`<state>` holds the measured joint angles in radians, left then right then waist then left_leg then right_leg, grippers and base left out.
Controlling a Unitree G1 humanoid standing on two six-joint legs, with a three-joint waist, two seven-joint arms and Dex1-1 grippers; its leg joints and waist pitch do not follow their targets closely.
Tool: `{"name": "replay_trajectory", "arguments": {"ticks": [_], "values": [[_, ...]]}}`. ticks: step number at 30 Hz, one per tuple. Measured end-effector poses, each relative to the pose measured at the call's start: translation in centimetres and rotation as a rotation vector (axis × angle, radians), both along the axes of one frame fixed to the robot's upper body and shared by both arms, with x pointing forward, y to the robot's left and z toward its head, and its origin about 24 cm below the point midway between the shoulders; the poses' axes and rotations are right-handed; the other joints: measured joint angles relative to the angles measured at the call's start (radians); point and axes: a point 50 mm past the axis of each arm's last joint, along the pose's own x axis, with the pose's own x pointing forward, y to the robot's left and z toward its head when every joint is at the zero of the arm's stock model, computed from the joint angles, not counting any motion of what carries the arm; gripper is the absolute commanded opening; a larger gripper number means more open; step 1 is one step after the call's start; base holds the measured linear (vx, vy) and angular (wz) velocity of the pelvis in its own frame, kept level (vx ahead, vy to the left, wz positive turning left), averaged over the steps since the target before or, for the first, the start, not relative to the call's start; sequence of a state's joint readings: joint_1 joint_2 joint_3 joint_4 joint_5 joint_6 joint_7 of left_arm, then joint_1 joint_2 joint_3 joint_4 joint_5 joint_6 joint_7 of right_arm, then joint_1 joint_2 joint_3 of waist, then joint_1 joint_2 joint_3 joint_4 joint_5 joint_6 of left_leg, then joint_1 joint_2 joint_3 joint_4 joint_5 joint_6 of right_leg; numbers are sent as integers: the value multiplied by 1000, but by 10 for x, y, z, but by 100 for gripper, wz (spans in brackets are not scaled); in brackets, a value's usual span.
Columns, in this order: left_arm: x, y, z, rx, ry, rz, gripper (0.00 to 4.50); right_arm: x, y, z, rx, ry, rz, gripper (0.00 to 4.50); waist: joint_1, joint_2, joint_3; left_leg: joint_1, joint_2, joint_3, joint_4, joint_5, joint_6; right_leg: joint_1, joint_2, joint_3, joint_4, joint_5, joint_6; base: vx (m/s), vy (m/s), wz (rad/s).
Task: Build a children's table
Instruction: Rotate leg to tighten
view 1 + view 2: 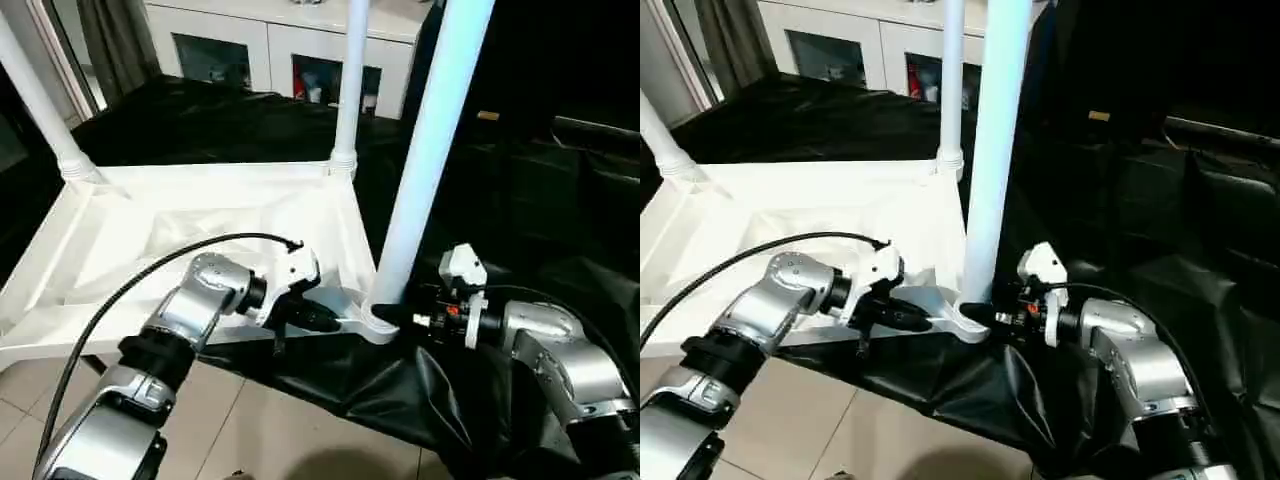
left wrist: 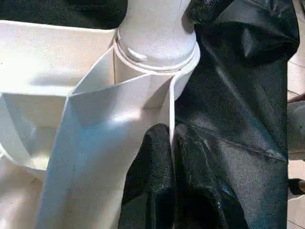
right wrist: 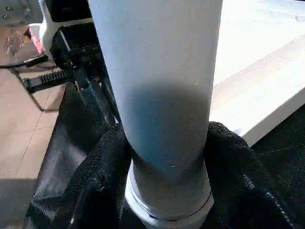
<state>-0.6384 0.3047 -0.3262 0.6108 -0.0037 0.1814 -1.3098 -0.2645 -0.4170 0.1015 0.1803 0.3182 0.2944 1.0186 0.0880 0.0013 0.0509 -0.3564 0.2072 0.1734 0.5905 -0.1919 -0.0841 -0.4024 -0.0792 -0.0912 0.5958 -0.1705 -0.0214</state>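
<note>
The children's table (image 1: 200, 240), a small all-white plastic piece with a rectangular top and ribbed underside, lies upside down on the black-draped desk (image 1: 200, 120), its near edge overhanging the tiled floor (image 1: 240, 420). Three long tapered white tube legs stand up from its round corner sockets: the nearest leg (image 1: 425, 150) rises from the corner socket (image 1: 375, 320) closest to the robot, a second leg (image 1: 350, 80) stands at the far corner behind it, and a third leg (image 1: 35, 100) leans at the far corner on the opposite side.

The left gripper (image 1: 330, 320) reaches along the near edge of the upturned top towards the nearest leg's socket. Its black fingers (image 2: 152, 181) are pressed together, pinching the thin white rim of the top just beside that socket.

The right gripper (image 1: 400, 317) comes in from the other side of the nearest leg, level with its base. Its black fingers (image 3: 100, 186) sit on either side of the leg just above the socket collar, hugging the tube; whether they truly clamp it cannot be told.

Beyond the desk stands a white cabinet with glass doors (image 1: 260, 50).
</note>
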Motion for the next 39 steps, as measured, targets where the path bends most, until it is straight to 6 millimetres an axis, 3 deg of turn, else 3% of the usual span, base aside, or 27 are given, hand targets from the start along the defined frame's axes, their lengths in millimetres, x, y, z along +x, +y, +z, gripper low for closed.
{"name": "replay_trajectory", "arguments": {"ticks": [4, 6, 12, 16, 20, 21, 23, 24, 28, 29, 34, 38, 39], "values": [[8, -8, -2, 16, -43, 84, 0, 6, 6, -7, 21, -16, -151, 196, -2, 0, 0, 2, 0, 0, 1, 0, 0, 1, 0, 1, 0, 0, 1, 0, 0, 0], [21, -26, -3, 28, -98, 198, 0, 17, 9, -13, 37, -25, -377, 196, -1, -2, -1, 4, 0, 0, 1, 0, -1, 3, 0, 0, 0, -1, 3, 0, 0, 0], [32, -58, -5, 42, -164, 328, 0, 30, 17, -15, 48, -19, -716, 194, 0, -2, -1, 4, -1, 0, 0, 1, -1, 4, 0, 1, -1, -1, 5, 0, 0, 0], [34, -66, -4, 40, -183, 328, 0, 31, 23, -13, 39, -30, -803, 194, 0, -1, -1, 4, -1, -1, 0, 1, -1, 4, 0, 1, -1, -1, 5, 0, 0, 0], [35, -65, -4, 39, -210, 307, 0, 28, 21, -13, 35, -49, -809, 194, 4, 0, -1, 2, -1, -1, -1, 1, -1, 4, -1, 1, -1, 0, 4, 0, 0, 0], [34, -65, -4, 35, -212, 297, 0, 27, 20, -12, 36, -53, -808, 229, 4, 1, -1, 2, -1, 0, -2, 1, -1, 4, -1, 1, -1, 0, 3, 0, 0, 0], [34, -65, -4, 29, -215, 288, 0, 26, 18, -12, 40, -54, -803, 250, 4, 3, -1, 2, -1, 0, -2, 1, -1, 4, -1, 2, -1, 0, 3, 0, 0, 0], [34, -65, -4, 24, -214, 279, 45, 25, 17, -12, 49, -51, -796, 270, 4, 4, -1, 1, -1, 0, -3, 1, -1, 3, -1, 2, -1, 0, 3, 0, 0, 0], [39, -62, 9, -93, -230, 315, 68, 19, 14, -7, 68, -68, -764, 297, 1, 1, 1, -2, -1, -1, -2, 2, 0, 0, 0, 0, -1, 1, 2, 0, 0, 0], [41, -63, 15, -114, -242, 305, 91, 18, 12, -4, 76, -75, -754, 312, 1, 1, 1, -3, -1, 0, -2, 2, 0, 0, 0, 1, -1, 1, 2, 0, 0, 0], [44, -61, 26, -148, -272, 279, 131, 12, -2, 13, 116, -117, -702, 355, -1, 1, 1, -3, -1, 0, -1, 2, 1, 0, 0, 2, -1, 0, 3, 0, 0, 0], [42, -49, 39, -178, -266, 227, 147, -5, -10, 16, 95, -77, -512, 377, -1, 1, 2, -3, 0, 0, -3, 3, 3, -1, 0, 2, -1, -2, 3, 0, 0, 0], [37, -38, 43, -164, -270, 195, 178, -12, -8, 17, 80, -56, -417, 390, -5, 2, 1, -3, 0, 1, -3, 3, 4, -1, 0, 2, -1, -2, 3, 0, 0, 0]]}}
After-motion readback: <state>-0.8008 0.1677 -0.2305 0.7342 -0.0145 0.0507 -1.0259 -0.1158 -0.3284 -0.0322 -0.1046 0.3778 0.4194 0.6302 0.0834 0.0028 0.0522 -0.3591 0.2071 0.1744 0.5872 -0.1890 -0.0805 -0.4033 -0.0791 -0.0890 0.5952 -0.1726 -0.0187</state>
